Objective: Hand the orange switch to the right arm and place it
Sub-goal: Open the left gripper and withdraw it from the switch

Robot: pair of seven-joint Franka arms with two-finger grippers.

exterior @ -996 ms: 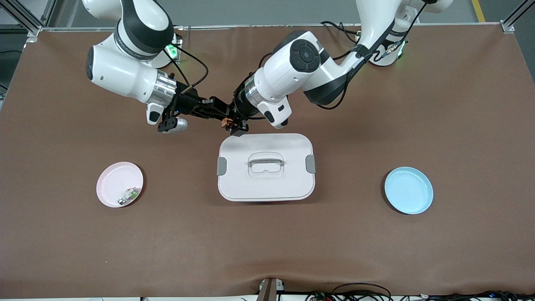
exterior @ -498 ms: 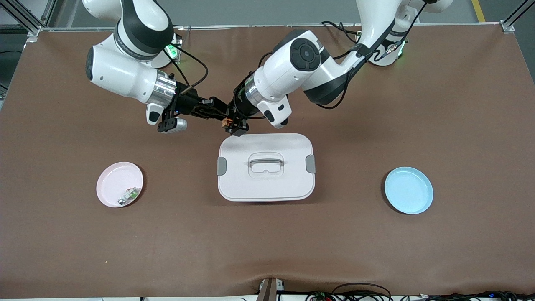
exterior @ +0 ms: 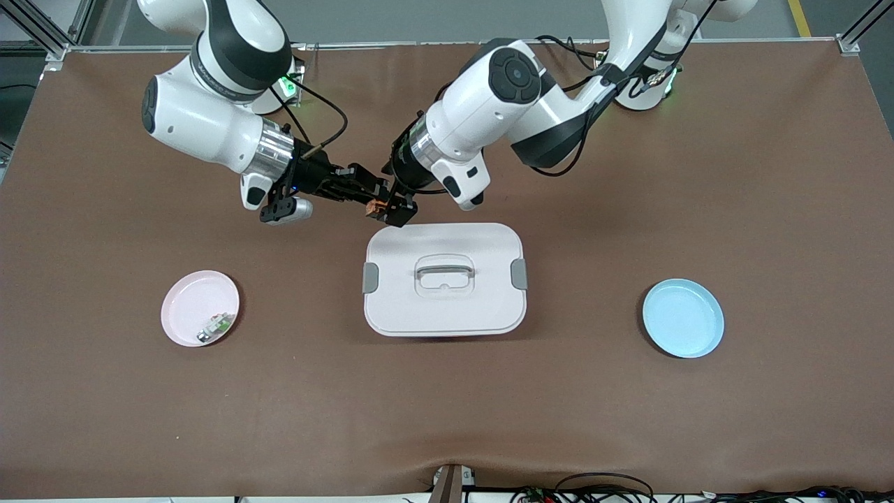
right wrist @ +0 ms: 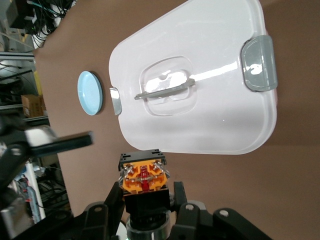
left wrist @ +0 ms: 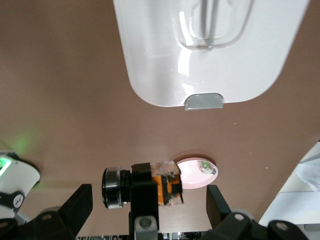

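The orange switch (exterior: 377,205), a small black block with an orange end, hangs in the air over the table, just off the white box's rim. My right gripper (exterior: 370,197) is shut on its black body, and in the right wrist view the orange face (right wrist: 144,179) sticks out past the right gripper (right wrist: 145,198). My left gripper (exterior: 393,209) is open around the switch. In the left wrist view its fingers (left wrist: 81,202) stand wide on either side of the switch (left wrist: 169,183), touching nothing.
A white lidded box (exterior: 444,307) with a handle sits mid-table under both hands. A pink plate (exterior: 187,300) holding a small green-white-silver piece (exterior: 216,325) lies toward the right arm's end. A blue plate (exterior: 683,318) lies toward the left arm's end.
My left gripper has opened and let go of the switch, and the left arm has shifted slightly. The right gripper stays shut on the switch.
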